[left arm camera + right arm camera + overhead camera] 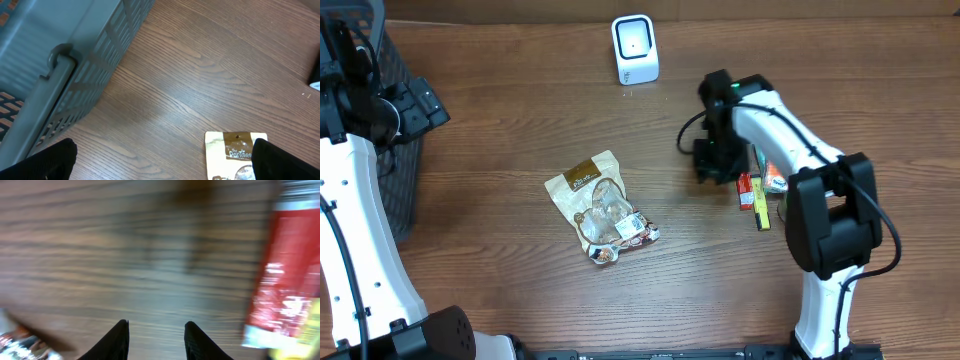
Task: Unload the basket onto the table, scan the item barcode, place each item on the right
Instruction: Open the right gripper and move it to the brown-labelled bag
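Right jaws narrow, empty, left jaws wide; narrow gap may shove red packet (285, 270) at 3 o'clock, not grip.

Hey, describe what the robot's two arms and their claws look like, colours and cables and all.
The right arm and left arm match: smooth white shells between chunky black joints, thin black cables running alongside. The right claw and left claw each have two plain black fingers; the right one's taper toward the tips. No markings are readable.
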Available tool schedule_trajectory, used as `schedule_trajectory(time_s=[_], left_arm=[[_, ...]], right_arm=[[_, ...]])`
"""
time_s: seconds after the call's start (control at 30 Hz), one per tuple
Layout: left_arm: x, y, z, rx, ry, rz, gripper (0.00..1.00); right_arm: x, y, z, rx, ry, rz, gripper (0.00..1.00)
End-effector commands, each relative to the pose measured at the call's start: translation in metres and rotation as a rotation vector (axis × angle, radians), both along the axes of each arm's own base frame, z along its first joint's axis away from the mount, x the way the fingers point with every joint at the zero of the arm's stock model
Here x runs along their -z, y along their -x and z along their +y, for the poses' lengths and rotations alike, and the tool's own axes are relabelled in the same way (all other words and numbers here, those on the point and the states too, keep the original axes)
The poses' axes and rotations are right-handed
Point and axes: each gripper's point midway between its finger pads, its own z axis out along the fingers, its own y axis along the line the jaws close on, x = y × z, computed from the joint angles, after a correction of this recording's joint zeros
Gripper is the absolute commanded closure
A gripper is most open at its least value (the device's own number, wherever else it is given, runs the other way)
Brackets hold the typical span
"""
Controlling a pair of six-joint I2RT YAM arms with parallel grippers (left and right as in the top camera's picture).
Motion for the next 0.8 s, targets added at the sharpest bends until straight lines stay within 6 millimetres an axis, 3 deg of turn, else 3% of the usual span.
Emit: schedule_trajectory(time_s=[0.0, 0.23, 0.43, 0.63, 0.77], left_arm=[[-0.004, -0.003, -0.001, 0.011, -0.004, -0.012, 0.00], [-0.004, -0.003, -0.001, 0.011, -0.004, -0.011, 0.00], [-0.004, -0.003, -0.001, 0.011, -0.004, -0.011, 0.00], [-0.004, -0.003, -0.001, 0.011, -0.004, -0.011, 0.00], [-0.004, -0.003, -0.001, 0.011, -0.004, -0.012, 0.00]], right_arm=[[0.000, 0.013, 0.032, -0.044, -0.035, 0.008, 0.64], [0.008, 0.030, 0.089, -0.112, -0.051, -0.046, 0.64], [0.024, 0.061, 0.160, -0.219, -0.120, -0.131, 0.63], [0.024, 0.095, 0.216, -0.353, -0.197, -0.203, 0.63], [0.022, 0.096, 0.229, -0.391, -0.178, -0.277, 0.62]])
